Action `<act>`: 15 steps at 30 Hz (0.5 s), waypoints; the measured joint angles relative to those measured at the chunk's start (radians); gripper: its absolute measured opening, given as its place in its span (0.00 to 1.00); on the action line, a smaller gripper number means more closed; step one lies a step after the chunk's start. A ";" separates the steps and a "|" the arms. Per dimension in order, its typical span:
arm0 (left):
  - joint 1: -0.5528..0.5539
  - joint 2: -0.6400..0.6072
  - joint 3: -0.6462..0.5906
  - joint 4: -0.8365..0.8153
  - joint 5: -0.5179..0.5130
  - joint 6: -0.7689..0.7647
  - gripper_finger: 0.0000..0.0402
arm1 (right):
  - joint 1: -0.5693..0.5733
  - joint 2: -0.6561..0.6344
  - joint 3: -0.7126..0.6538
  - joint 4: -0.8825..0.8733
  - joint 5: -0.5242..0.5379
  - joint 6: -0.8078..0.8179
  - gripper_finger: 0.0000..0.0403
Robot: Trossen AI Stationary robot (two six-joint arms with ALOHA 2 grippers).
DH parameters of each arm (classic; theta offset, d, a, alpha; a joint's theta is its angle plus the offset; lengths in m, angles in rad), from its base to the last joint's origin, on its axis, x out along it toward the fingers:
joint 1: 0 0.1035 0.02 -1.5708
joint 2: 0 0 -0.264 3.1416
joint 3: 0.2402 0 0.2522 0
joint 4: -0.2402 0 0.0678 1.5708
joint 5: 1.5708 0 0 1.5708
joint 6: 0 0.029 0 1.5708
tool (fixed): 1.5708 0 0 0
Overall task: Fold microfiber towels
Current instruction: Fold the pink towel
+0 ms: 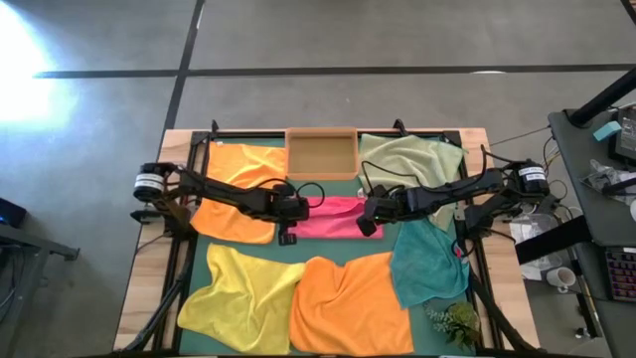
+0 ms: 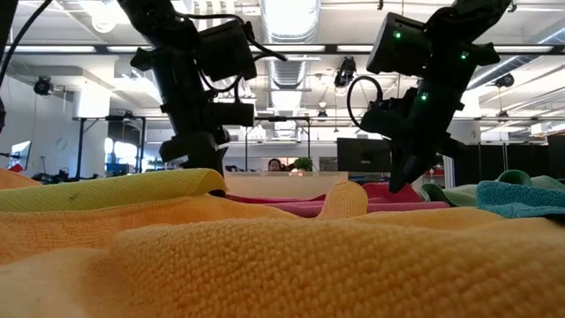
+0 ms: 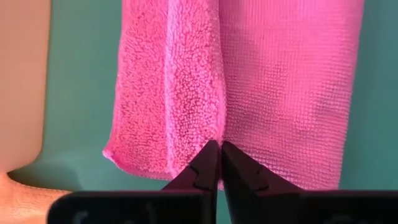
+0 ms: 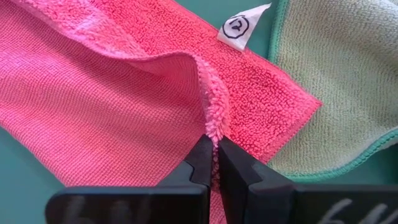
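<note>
A hot pink towel (image 1: 334, 217), folded into a narrow strip, lies on the dark green mat (image 1: 383, 239) at the table's middle. My left gripper (image 1: 301, 213) is shut at its left end and my right gripper (image 1: 370, 221) at its right end. Around it lie an orange towel (image 1: 238, 189), a pale green towel (image 1: 412, 159), a teal towel (image 1: 427, 264), a yellow towel (image 1: 238, 298) and a second orange towel (image 1: 353, 303), all loosely spread. My left gripper pinches the pink towel's left end edge (image 3: 219, 138) between its two fingers, at a raised crease that runs along the strip. The fingers slant down from the table's left. The strip rests on the mat. My right gripper pinches a raised ridge of the pink towel's upper layer (image 4: 214, 127) at its right end, between its two fingertips. The fingers slant down from the table's right. The layer beneath, with a white label (image 4: 239, 26), lies flat on the mat.
A small wooden tray (image 1: 321, 154) stands at the far middle edge, just beyond the pink towel. A small green plant (image 1: 455, 320) sits at the near right corner. The pale green towel's edge (image 4: 348, 93) lies close beside the pink towel's right end.
</note>
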State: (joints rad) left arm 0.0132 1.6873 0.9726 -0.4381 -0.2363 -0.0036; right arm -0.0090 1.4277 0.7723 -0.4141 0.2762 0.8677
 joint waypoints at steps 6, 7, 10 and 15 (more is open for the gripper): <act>0.000 -0.019 0.000 0.000 -0.001 0.000 0.00 | 0.000 0.000 0.000 0.000 0.000 0.001 0.02; 0.000 -0.019 0.000 0.000 -0.004 0.000 0.00 | 0.000 0.000 0.000 -0.001 0.000 0.001 0.02; 0.001 -0.019 0.000 0.000 -0.009 -0.001 0.00 | 0.000 0.000 0.000 -0.001 0.000 0.002 0.02; 0.007 -0.020 0.000 -0.030 -0.053 -0.020 0.00 | 0.000 0.000 0.000 0.000 0.000 0.003 0.02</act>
State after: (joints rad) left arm 0.0197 1.6672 0.9726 -0.4677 -0.2892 -0.0235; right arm -0.0090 1.4277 0.7723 -0.4145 0.2764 0.8707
